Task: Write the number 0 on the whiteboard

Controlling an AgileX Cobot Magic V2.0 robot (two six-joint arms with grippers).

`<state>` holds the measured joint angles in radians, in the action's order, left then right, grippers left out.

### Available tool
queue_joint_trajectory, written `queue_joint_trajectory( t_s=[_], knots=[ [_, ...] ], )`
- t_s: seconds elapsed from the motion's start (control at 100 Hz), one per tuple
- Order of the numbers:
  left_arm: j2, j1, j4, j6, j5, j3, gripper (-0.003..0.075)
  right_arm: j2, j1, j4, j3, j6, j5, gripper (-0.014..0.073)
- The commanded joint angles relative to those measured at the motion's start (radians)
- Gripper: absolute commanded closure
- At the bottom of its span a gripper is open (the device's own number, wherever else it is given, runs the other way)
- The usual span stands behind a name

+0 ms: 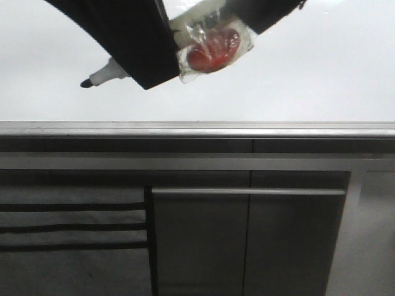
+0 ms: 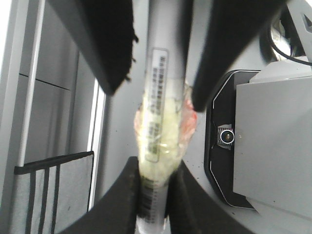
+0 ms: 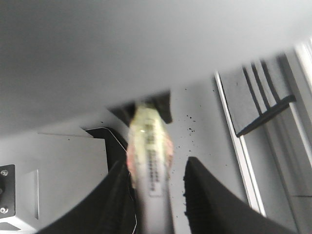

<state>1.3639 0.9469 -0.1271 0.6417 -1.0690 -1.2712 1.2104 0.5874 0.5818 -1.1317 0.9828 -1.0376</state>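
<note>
The whiteboard (image 1: 308,74) fills the upper front view, glossy white above a grey edge rail (image 1: 197,128). No number 0 is in view on it. A grey marker pen (image 2: 163,78), with a barcode label and a wad of clear tape over something red (image 1: 210,44), lies across the board. Its black tip (image 1: 86,82) points left. My left gripper (image 2: 155,195) is shut on the pen's barrel, and in the front view its dark finger (image 1: 136,43) hides most of the pen. My right gripper (image 3: 158,180) straddles the barrel on the far side of the tape, open, with a gap beside one finger.
Dark grey cabinet panels (image 1: 247,240) and a horizontal handle bar (image 1: 247,192) sit under the rail. A slatted grey panel (image 1: 68,234) is at the lower left. A grey box with a black base (image 2: 273,146) stands beside the pen in the left wrist view.
</note>
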Motion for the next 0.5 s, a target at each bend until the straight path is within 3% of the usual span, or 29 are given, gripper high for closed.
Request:
queue_joint_trajectory(
  t_s=[0.0,0.2,0.37,0.49],
  knots=[
    [-0.030,0.008,-0.021,0.002,0.050,-0.032,0.0740,-0.016,-0.001,0.046,-0.035,0.024,0.029,0.0358],
    [-0.030,0.008,-0.021,0.002,0.054,-0.032,0.0740,-0.016,-0.001,0.044,-0.035,0.038,0.007,0.0368],
    [-0.030,0.008,-0.021,0.002,0.054,-0.032,0.0740,-0.016,-0.001,0.040,-0.035,0.038,0.002,0.0534],
    [-0.030,0.008,-0.021,0.002,0.054,-0.032,0.0740,-0.016,-0.001,0.040,-0.035,0.038,0.002,0.0587]
  ],
)
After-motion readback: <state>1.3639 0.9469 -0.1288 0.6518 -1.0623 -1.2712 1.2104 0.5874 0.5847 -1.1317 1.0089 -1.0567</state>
